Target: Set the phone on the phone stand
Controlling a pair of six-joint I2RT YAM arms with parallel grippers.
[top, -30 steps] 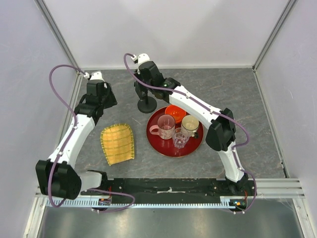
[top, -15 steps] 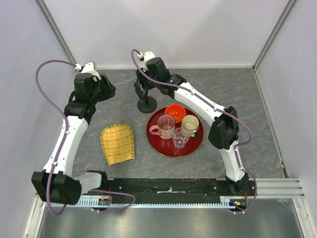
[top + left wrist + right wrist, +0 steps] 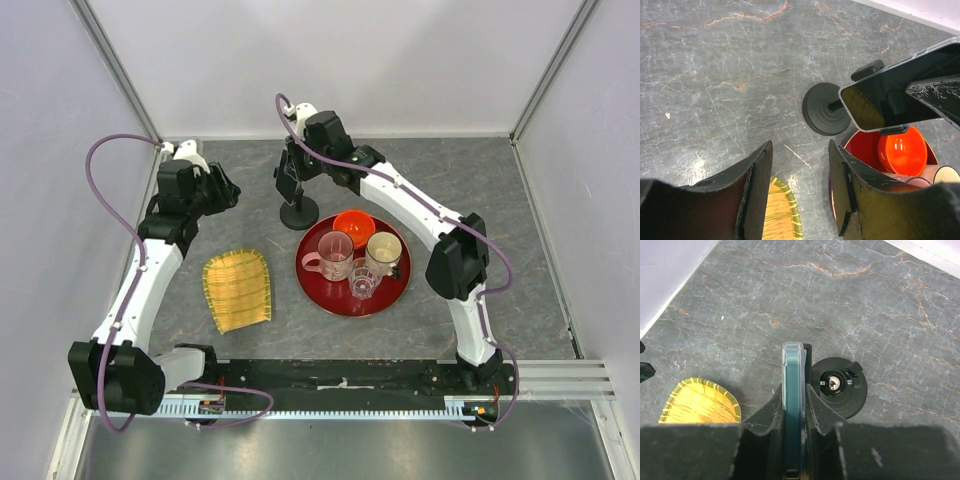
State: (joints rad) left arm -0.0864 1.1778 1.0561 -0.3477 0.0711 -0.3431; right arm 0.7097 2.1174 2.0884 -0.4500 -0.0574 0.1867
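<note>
The right gripper (image 3: 793, 407) is clamped on the phone (image 3: 792, 375), pinching its two broad faces so that it is held on edge in the air, already in the stand's holder. To seat it well, I judge the phone should stay with its back against the bracket at the top of the post. The jaws should part only once the bracket bears it, since a knock could shove or tip the stand. The right wrist view shows the sideways offset between phone edge and post. The left wrist view shows instead the dark screen of the phone (image 3: 890, 97), its tilt, and the stand (image 3: 825, 107) under it beside the red tray (image 3: 860, 142); contact with the bracket can be seen there. From the top the phone shows beside the gripper. The left gripper (image 3: 800, 172) is part open and empty, over the table (image 3: 715, 75) near the mat (image 3: 777, 212).
</note>
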